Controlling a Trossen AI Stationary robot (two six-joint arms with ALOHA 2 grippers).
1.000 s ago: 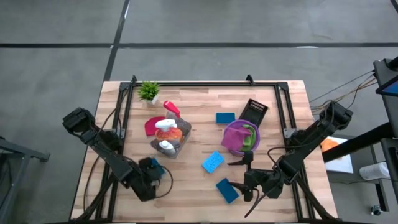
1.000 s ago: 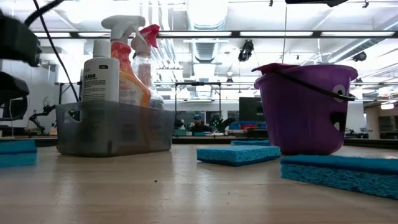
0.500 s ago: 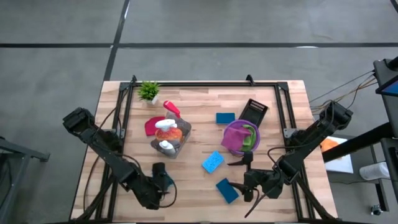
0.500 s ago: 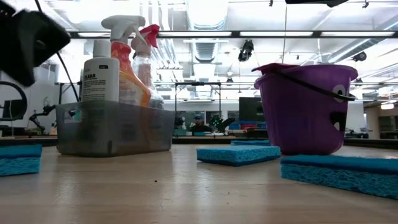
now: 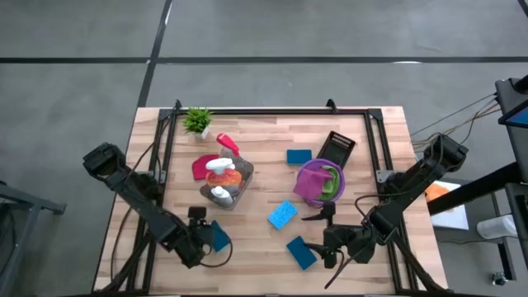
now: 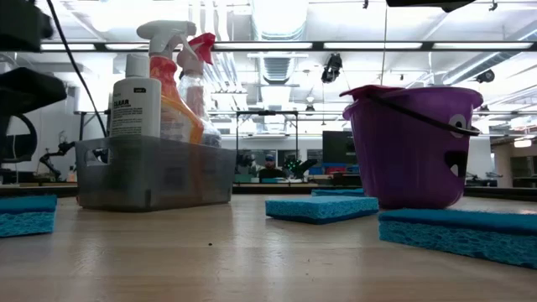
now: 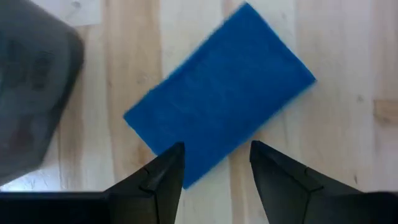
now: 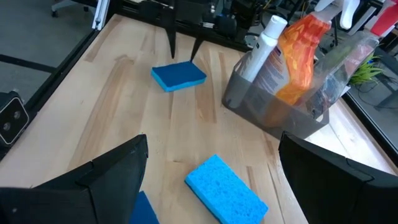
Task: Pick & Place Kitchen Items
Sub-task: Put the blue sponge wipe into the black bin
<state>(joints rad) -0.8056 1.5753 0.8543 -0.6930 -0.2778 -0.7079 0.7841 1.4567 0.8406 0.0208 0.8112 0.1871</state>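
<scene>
The left gripper [image 5: 206, 235] hangs low over the table's near left part, its jaws part-spread just above a dark blue sponge [image 7: 219, 92] that lies flat and skewed on the wood; in the left wrist view the fingertips [image 7: 169, 163] straddle the sponge's near edge, and I cannot tell whether they touch it. The right gripper [image 5: 323, 233] waits at the near right with jaws spread wide, beside another blue sponge [image 5: 301, 252]. A lighter sponge [image 5: 282, 214] lies mid-table, the clear bin of bottles [image 5: 224, 183] farther left, the purple bucket [image 5: 319, 181] to the right
</scene>
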